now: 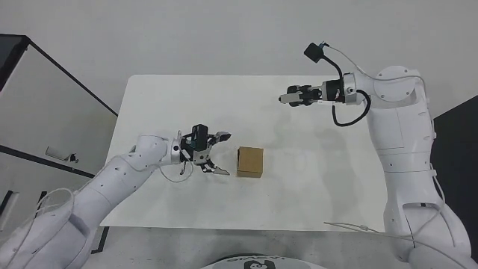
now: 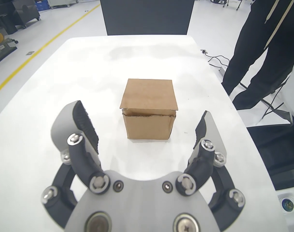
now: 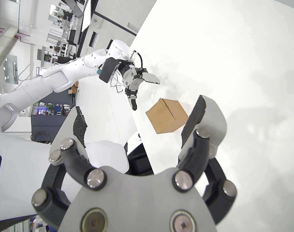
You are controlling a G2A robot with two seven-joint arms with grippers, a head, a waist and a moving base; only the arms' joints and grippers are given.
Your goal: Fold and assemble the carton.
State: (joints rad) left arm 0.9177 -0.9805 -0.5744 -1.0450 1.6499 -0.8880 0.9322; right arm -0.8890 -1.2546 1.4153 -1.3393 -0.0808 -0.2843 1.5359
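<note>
Now, about midway back over the worktop, the left fingers (image 2: 85,124) are spread wide and empty, facing the carton (image 1: 249,162), which stands just beside them, top flap down. Well apart, farther back, the right fingers (image 3: 200,117) hang wide, empty.

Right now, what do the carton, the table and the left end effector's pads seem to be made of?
Carton: brown cardboard, matte, likely corrugated; a rough raw edge shows under its top flap. Table: smooth white top with slight sheen, perhaps laminate; unclear. Pads of the left end effector: black, ribbed, probably rubber.
</note>
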